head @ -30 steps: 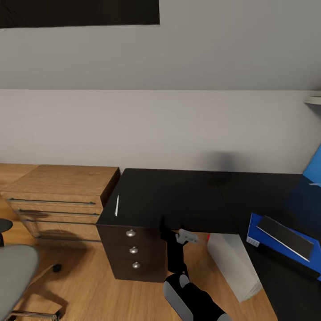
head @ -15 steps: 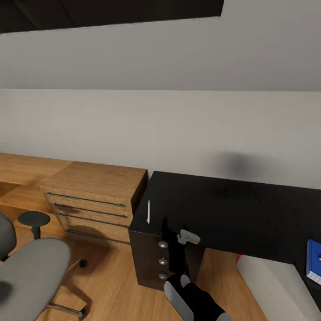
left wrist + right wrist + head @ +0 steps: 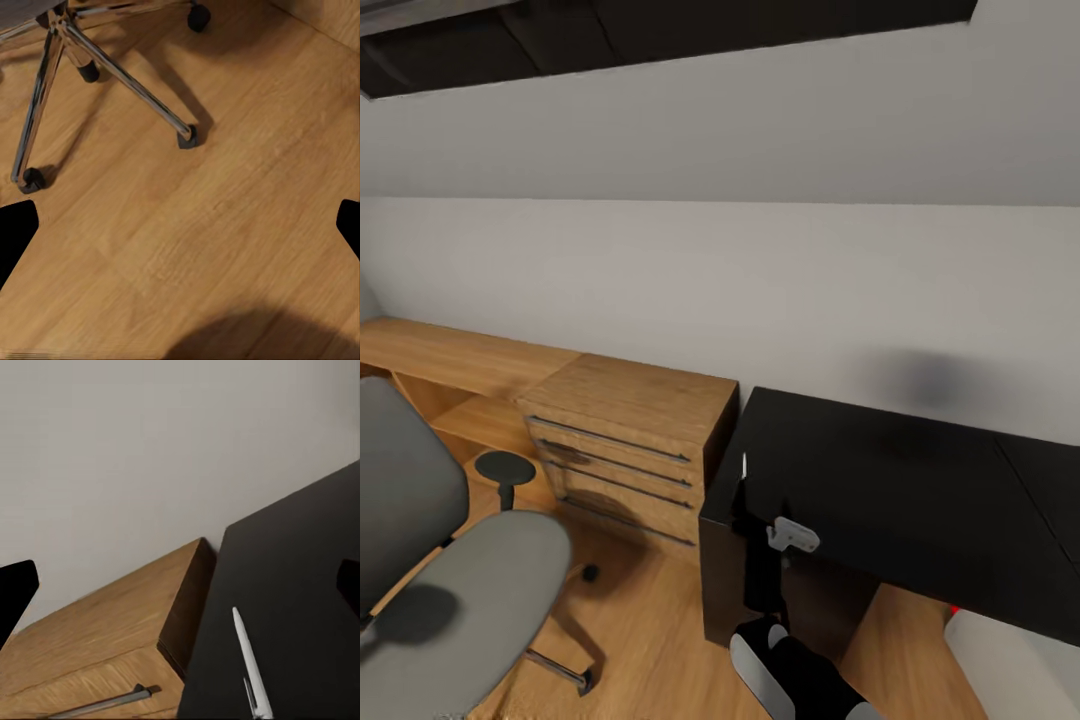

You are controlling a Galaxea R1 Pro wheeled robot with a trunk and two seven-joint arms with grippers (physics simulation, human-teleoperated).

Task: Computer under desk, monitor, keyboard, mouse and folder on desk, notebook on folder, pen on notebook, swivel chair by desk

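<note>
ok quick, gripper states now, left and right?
Left gripper: open, empty, over bare wood floor near the swivel chair base.
Right gripper: open, empty, above the desk near the pen.

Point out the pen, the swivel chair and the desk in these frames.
pen (image 3: 247,669): right wrist view, middle of its white barrel.
swivel chair (image 3: 470,590): head view, grey seat cushion.
desk (image 3: 890,490): head view, bare black top.

Swivel chair (image 3: 450,590) & desk (image 3: 900,500) cut off by frame edges.
</note>
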